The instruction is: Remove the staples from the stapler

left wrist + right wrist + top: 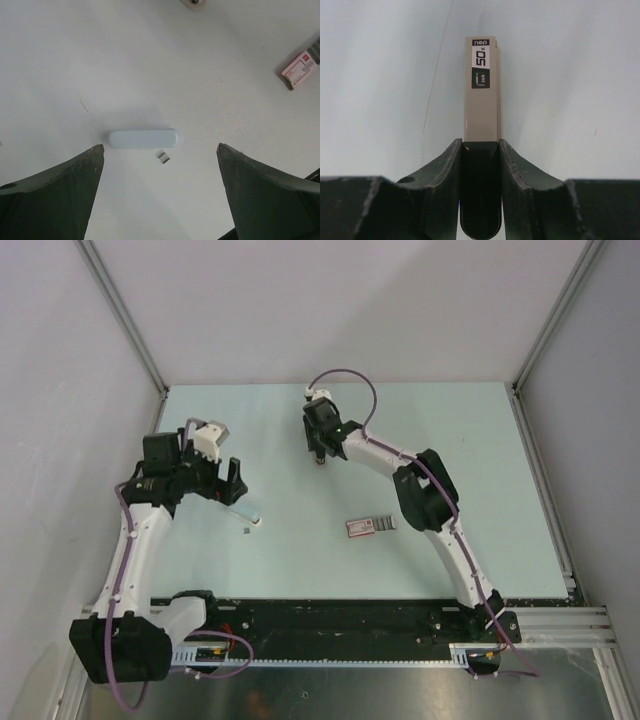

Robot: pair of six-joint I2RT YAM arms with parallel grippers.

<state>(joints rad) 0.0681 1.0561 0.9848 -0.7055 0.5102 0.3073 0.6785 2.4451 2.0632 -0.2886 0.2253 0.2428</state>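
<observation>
We start at our right pincer (pixel 480 145), clenched on the stapler (pixel 481 95). The dark end sits deep between the fingers and the pale end juts straight out ahead of the tips. It hangs above the tabletop (pixel 450 440), touching nothing. We judge the grip sits at the rear so the front and its magazine stay free to work on.

On the pale face just beyond the fingertips runs a black label (pixel 480 62). It reads "nep" at the far end, then a large "50", then a smaller panel nearer the tips that looks like "24/8", though we cannot be sure of that.

Our left pincer (pixel 160 190) is released, its fingers spread wide and holding nothing. Just ahead of it, centred between the fingers, lies a pale blue oblong piece (pixel 143 138) flat on the tabletop. A tiny staple strip (pixel 163 157) rests just beside it, on the pincer's side. That looks to us like a hover over what has been set down.

Well ahead and to this pincer's right lies the red-and-white box (pixel 300 70), its print too small to read.
</observation>
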